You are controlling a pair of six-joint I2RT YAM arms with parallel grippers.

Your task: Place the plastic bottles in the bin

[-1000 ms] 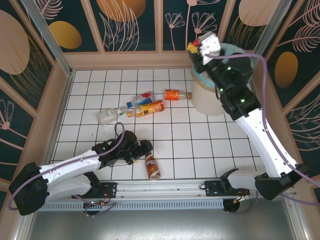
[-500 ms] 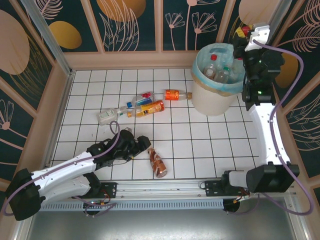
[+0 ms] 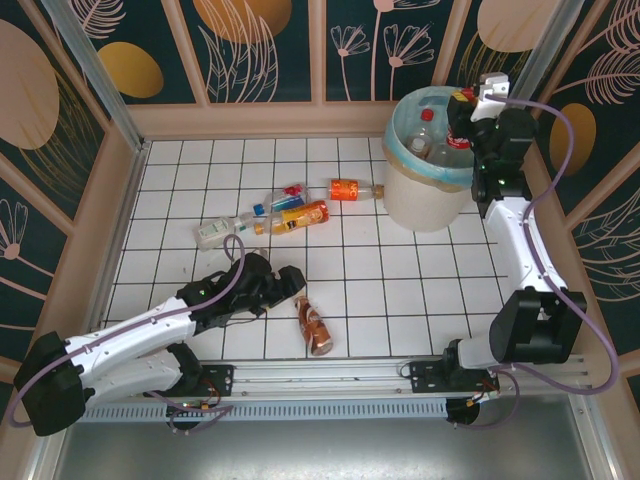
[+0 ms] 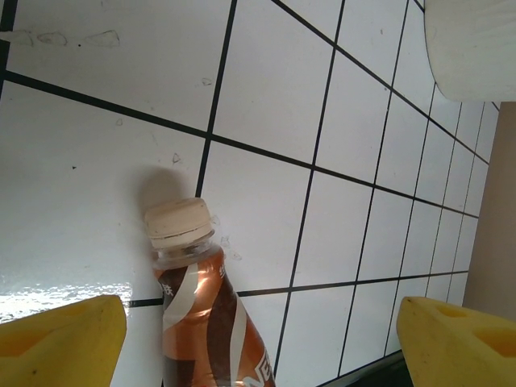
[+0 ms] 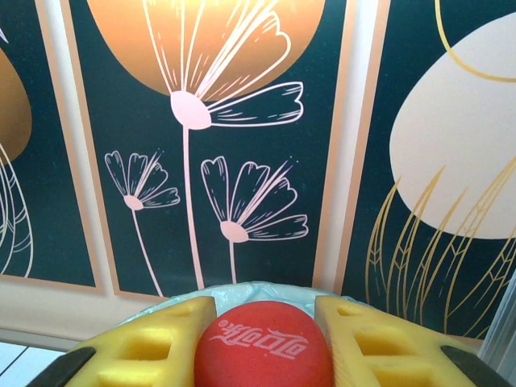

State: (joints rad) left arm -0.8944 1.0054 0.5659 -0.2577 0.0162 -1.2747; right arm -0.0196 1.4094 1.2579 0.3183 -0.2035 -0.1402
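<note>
Right gripper (image 3: 463, 103) swings back to the bin (image 3: 420, 200), clenched on a red-capped bottle (image 5: 262, 353); centre it over the opening before releasing.

Brown bottle (image 4: 205, 314): cropped at the left wrist view's 6 o'clock edge; cap, neck and upper label show, lettering unreadable.
Left gripper (image 3: 290, 283) fingers (image 4: 56, 343): yellow tips at 7 and 5 o'clock, the rest beyond the frame.
Bin (image 4: 476, 48): cream sliver at 1 o'clock, cropped.
Red-capped bottle (image 5: 262, 347): body hidden beneath its cap between the right gripper (image 3: 462, 105) pads (image 5: 153, 347).
Bottles in bin (image 3: 425, 130): partly covered by the right gripper from overhead; labels too small to read.
</note>
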